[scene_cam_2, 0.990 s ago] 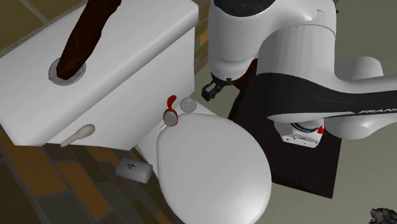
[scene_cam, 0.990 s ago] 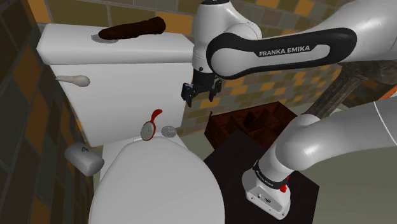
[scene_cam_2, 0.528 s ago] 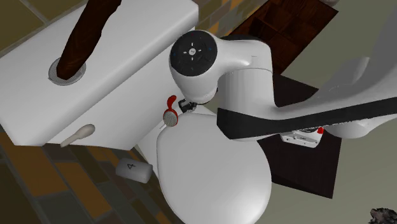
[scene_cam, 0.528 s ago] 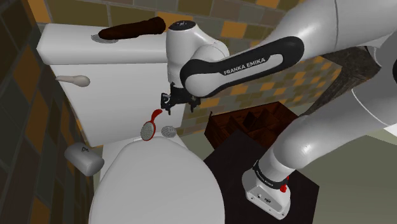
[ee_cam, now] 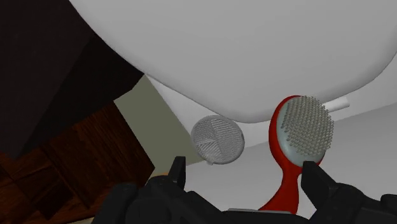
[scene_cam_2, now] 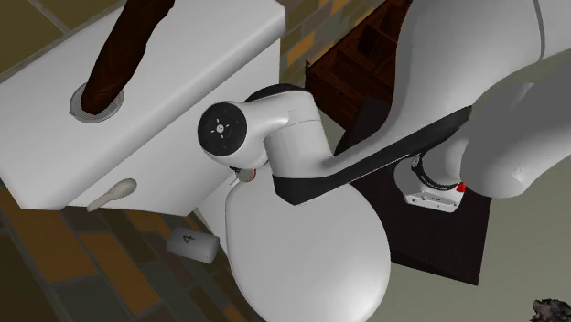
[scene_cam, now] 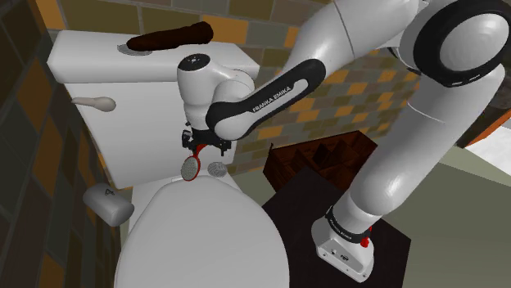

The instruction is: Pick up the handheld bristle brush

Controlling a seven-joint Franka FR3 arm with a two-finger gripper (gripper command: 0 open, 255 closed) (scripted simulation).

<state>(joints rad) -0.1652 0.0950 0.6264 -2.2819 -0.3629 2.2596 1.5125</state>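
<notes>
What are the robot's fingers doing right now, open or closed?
Open. The gripper has its two black fingers standing apart, and the red brush has its handle lying between them, nearer one finger, not clasped.

In front of me a white toilet tank [scene_cam: 123, 69] stands against a brown and orange tiled wall [scene_cam: 33, 123]. A long dark brown piece [scene_cam: 172, 37], perhaps wood, lies across its top over a round grey button [scene_cam: 131, 47]. A beige lever [scene_cam: 94, 103] juts from its front. The white lid [scene_cam: 205, 237] is down, with a ribbed grey disc [ee_cam: 217, 140] just behind it. A dark compartmented crate [scene_cam: 319, 159] stands beside the toilet.
</notes>
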